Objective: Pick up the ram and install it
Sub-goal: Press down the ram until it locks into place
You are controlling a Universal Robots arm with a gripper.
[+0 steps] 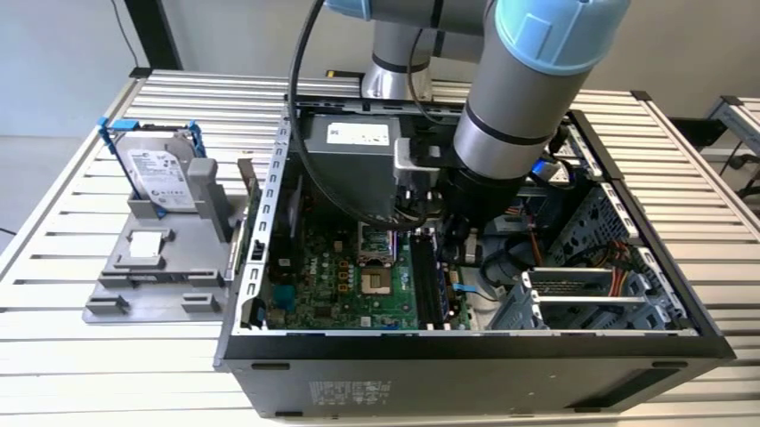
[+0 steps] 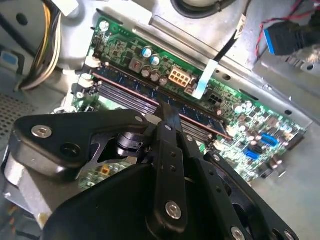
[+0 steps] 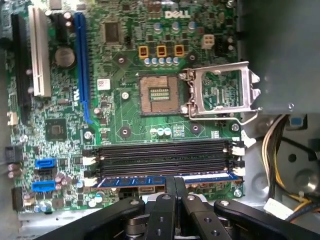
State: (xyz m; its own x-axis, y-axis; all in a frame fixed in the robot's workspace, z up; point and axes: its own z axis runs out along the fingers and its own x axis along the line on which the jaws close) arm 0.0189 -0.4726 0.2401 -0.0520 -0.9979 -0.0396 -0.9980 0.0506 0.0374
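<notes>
Reaching down with the arm (image 1: 522,116) into the open computer case (image 1: 475,347), over the motherboard (image 3: 125,120). In the first wrist view, gripping with the gripper (image 3: 175,181) drawn to a narrow pinch on the top edge of the ram (image 3: 135,181), about mid-length. Standing on edge along the outermost of the black memory slots (image 3: 160,155), farthest from the processor socket (image 3: 160,93) and just beside the board's edge, with the neighbouring slots bare. Judged to be well into the install step: picked up already, now at or in its slot, though hard to say whether fully seated or merely resting on the rails. Hard to say, too, of the white latches (image 3: 238,171) at the slot ends, whether snapped home. Calling for a straight, even push down along the slot line, without tilt, and for a check of both latches before letting go.
</notes>
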